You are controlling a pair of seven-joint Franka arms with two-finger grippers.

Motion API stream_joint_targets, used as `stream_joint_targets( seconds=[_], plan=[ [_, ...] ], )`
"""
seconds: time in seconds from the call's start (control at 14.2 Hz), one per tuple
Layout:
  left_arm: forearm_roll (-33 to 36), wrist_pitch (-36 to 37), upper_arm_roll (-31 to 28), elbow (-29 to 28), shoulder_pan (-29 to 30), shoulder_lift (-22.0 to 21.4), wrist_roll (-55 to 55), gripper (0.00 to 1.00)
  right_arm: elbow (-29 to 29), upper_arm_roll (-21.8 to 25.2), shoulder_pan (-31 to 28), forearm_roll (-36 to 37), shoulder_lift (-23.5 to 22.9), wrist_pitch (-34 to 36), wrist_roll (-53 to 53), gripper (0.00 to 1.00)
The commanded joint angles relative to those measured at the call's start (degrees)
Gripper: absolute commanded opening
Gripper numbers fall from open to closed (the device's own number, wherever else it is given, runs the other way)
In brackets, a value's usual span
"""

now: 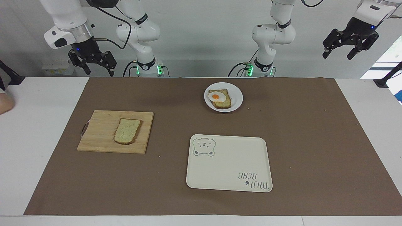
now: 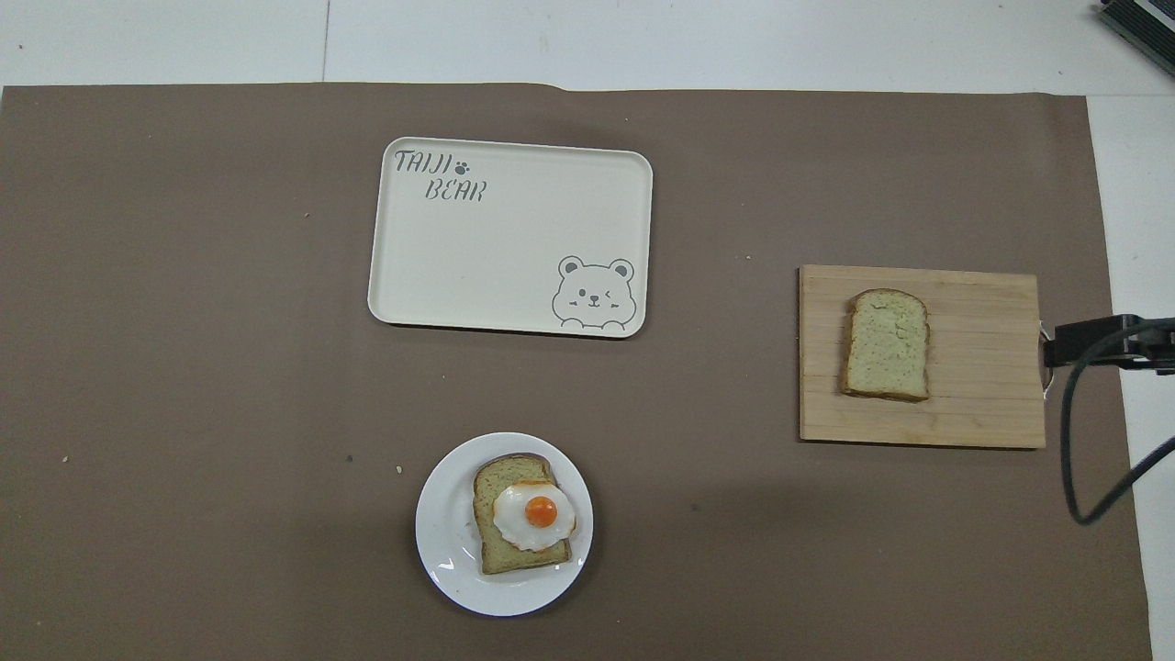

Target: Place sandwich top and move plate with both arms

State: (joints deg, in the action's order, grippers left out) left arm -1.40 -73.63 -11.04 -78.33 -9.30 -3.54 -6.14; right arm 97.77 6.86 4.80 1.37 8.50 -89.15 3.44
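Observation:
The sandwich top (image 1: pixel 127 131) (image 2: pixel 887 344), a plain pale slice with a brown crust, lies flat on a wooden cutting board (image 1: pixel 100 131) (image 2: pixel 982 367) toward the right arm's end of the table. The small white plate (image 1: pixel 238 95) (image 2: pixel 441 542) stands near the robots and holds a toast slice (image 1: pixel 224 104) (image 2: pixel 509 477) with a fried egg on it. My right gripper (image 1: pixel 99 70) is open and empty, raised at the right arm's end of the table. My left gripper (image 1: pixel 337 55) is open and empty, raised high at the left arm's end.
A cream rectangular tray (image 1: pixel 229 163) (image 2: pixel 514 239) with a bear drawing lies farther from the robots than the plate. A brown mat (image 1: pixel 301 131) (image 2: pixel 184 367) covers most of the table. A black part with a cable (image 2: pixel 1111 340) reaches in beside the board.

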Motion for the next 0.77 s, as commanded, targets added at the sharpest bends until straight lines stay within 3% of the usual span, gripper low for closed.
stream_joint_targets(
  seconds=[0.0,0.42,0.7],
  plan=[
    [-0.53,0.94,-0.03,0.46,0.16,-0.24,0.61,1.00,0.22,-0.45,-0.76,0.74,0.64,0.29,-1.51,1.00],
    [-0.62,0.94,1.20,0.46,-0.64,-0.24,0.78,1.00,0.49,-0.71,-0.15,0.47,0.64,-0.58,-1.24,1.00],
    [-0.61,1.72,0.76,0.81,0.15,0.29,0.70,1.00,-3.55,-0.80,-0.23,0.56,-1.82,1.26,-1.15,1.00]
  ],
)
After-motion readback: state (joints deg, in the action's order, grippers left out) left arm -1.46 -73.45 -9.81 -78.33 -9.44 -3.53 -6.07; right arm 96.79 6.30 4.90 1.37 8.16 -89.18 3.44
